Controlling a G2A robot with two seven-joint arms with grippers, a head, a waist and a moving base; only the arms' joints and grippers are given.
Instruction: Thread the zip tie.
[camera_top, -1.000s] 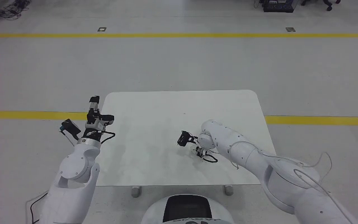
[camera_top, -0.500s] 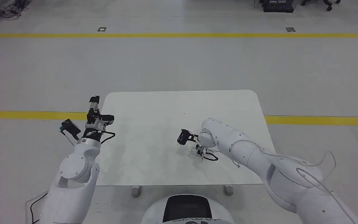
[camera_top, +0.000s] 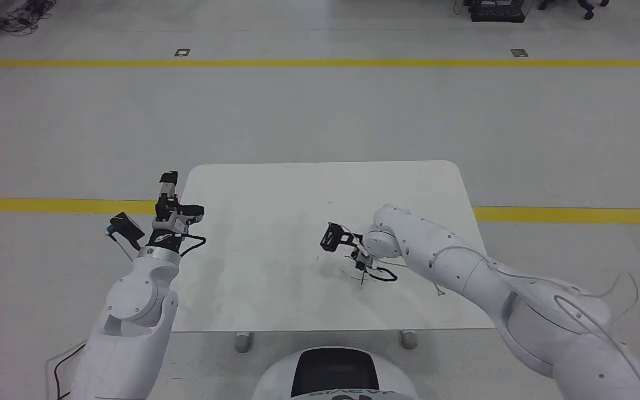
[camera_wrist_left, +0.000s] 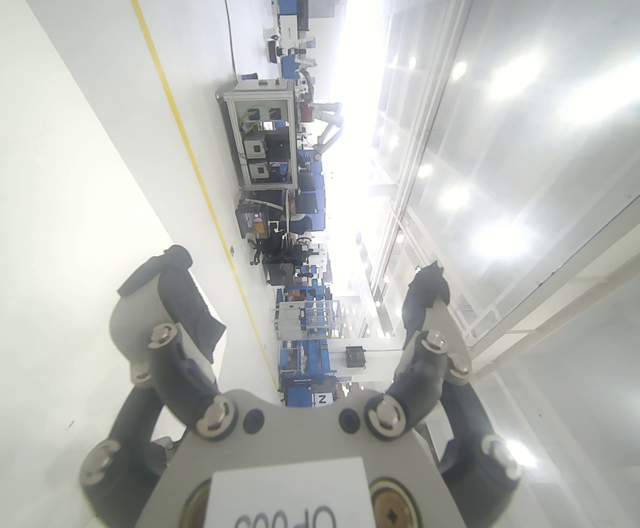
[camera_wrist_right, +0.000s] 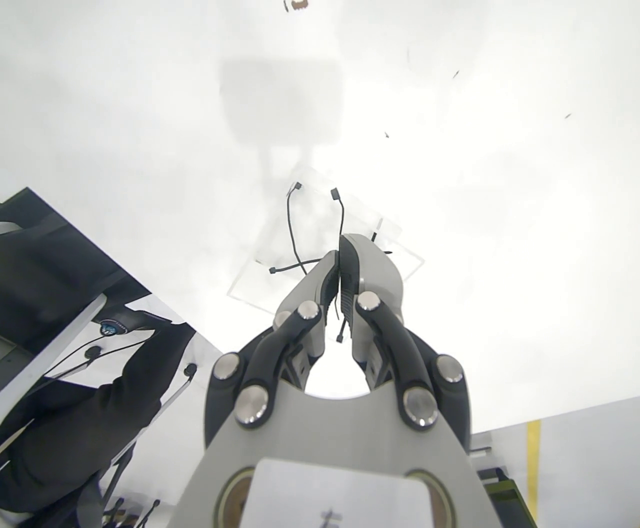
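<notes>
White table (camera_top: 300, 200) stood on a pale floor (camera_top: 300, 110) marked with yellow lines (camera_top: 300, 63). Beyond it the left wrist view took in a bright hall with equipment racks (camera_wrist_left: 260, 135).

Black zip tie (camera_wrist_right: 342, 215) was pinched in the right claw (camera_wrist_right: 340, 250), whose jaws were closed tight on the strap. The head end stuck out past the fingertips over a clear plate (camera_wrist_right: 260, 285). The tail end hung back between the fingers. Couldn't tell whether the head touched the plate.

Two loose zip ties (camera_wrist_right: 291, 225) lay on the plate, crossing each other just beside the claw tips. One ran under the tip area and was partly hidden by the fingers. The plate lay flat on the table, toward its front right part in the top view. A few dark specks (camera_wrist_right: 456, 74) sat on the table beyond the plate.

Left claw (camera_wrist_left: 300, 265) was at the table's left edge, well apart from the zip tie and the plate. It pointed out into the hall with its fingers spread wide and nothing between them.
</notes>
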